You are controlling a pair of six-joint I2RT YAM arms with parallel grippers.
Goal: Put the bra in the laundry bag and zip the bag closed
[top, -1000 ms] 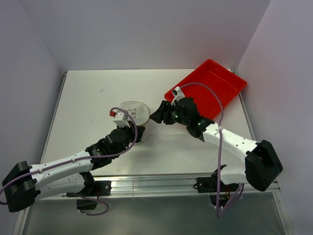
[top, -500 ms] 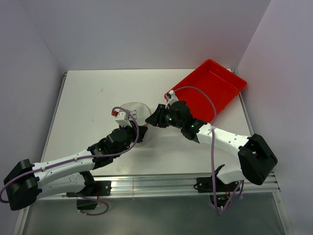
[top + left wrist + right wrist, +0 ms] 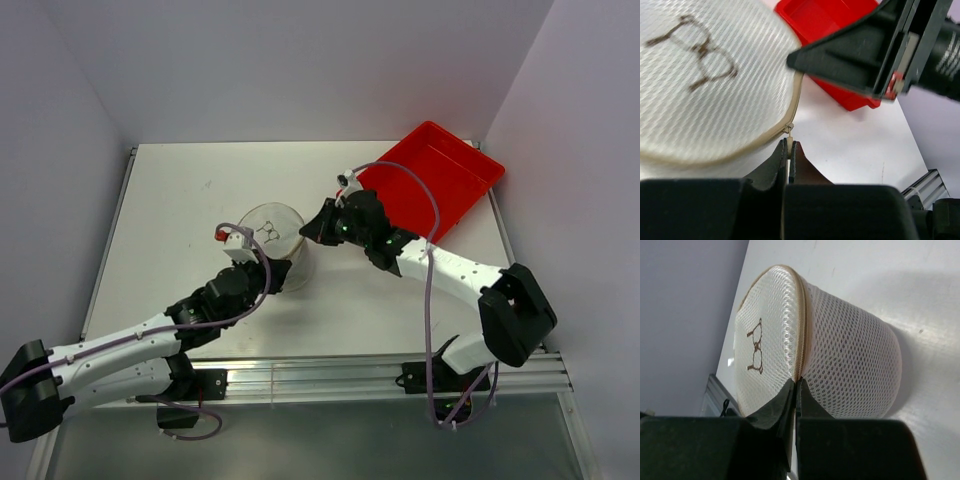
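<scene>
Bag [image 3: 278,240]: upright on table [image 3: 170,200], between both grippers.
Left gripper [image 3: 790,150]: I see it pinching the zip pull [image 3: 789,140].
Right gripper [image 3: 795,385]: pressed together on the bag's zip seam.
Nearby: tray [image 3: 440,175], just behind right arm.
Change: right jaws, spread a second ago, have reached the bag and closed.

The right gripper [image 3: 795,386] has its fingers pressed together, tips meeting the beige zip seam [image 3: 804,325] of the laundry bag [image 3: 850,370]. The white mesh wall is cylindrical. The flat round lid [image 3: 771,310] bears a dark squiggle mark [image 3: 755,347]. White tabletop [image 3: 890,275] lies behind the bag.
</scene>
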